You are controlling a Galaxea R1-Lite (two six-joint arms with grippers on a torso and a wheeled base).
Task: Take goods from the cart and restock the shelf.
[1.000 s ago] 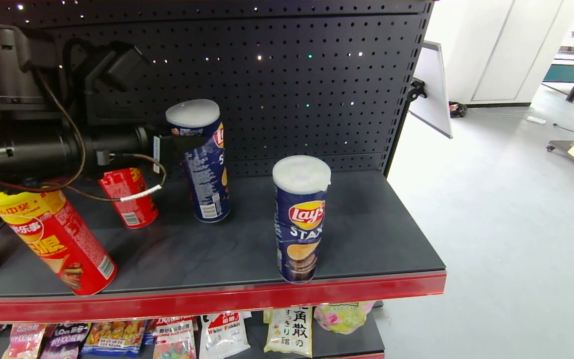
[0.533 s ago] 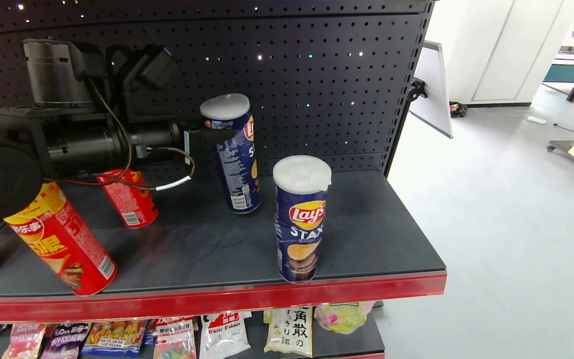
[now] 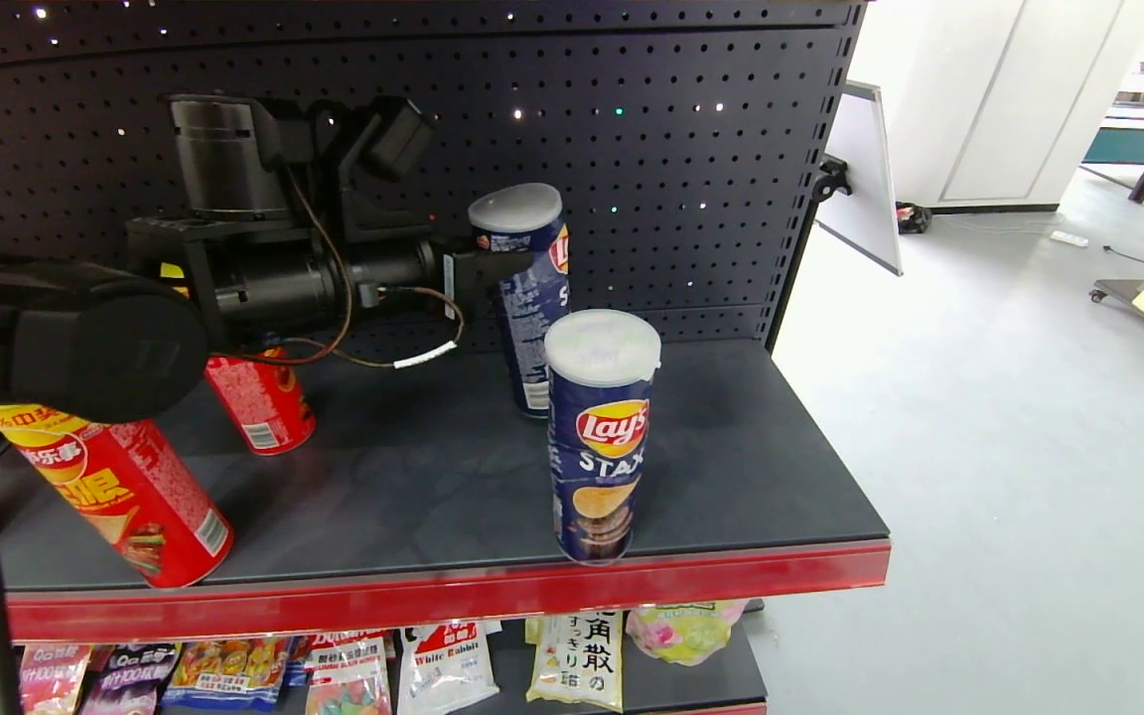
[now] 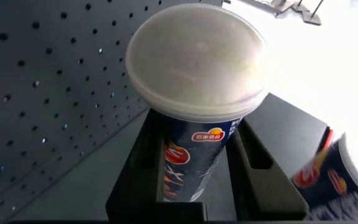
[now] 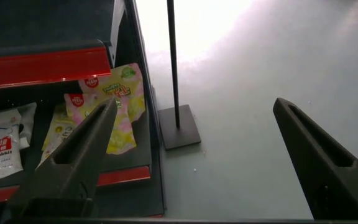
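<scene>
My left gripper (image 3: pixel 504 270) is shut on a blue chip can (image 3: pixel 530 308) with a white lid, holding it near the top. The can is roughly upright at the back of the dark shelf board (image 3: pixel 731 447), close to the pegboard. In the left wrist view the black fingers (image 4: pixel 253 162) clamp both sides of this can (image 4: pixel 194 134). A second blue can (image 3: pixel 600 437) stands at the shelf's front edge, just in front of the held one, and its rim (image 4: pixel 334 183) appears in the left wrist view. My right gripper (image 5: pixel 197 155) is open low beside the lower shelf, above the floor.
Two red chip cans (image 3: pixel 130 487) (image 3: pixel 259 397) stand on the shelf's left part. A red lip (image 3: pixel 731 571) runs along the front edge. Snack bags (image 3: pixel 443 660) (image 5: pixel 114 106) lie on the lower shelf. A thin pole on a square base (image 5: pixel 179 124) stands on the floor.
My left arm has carried the blue can to the right along the back of the shelf, from beside the small red can to just behind the front blue can.
</scene>
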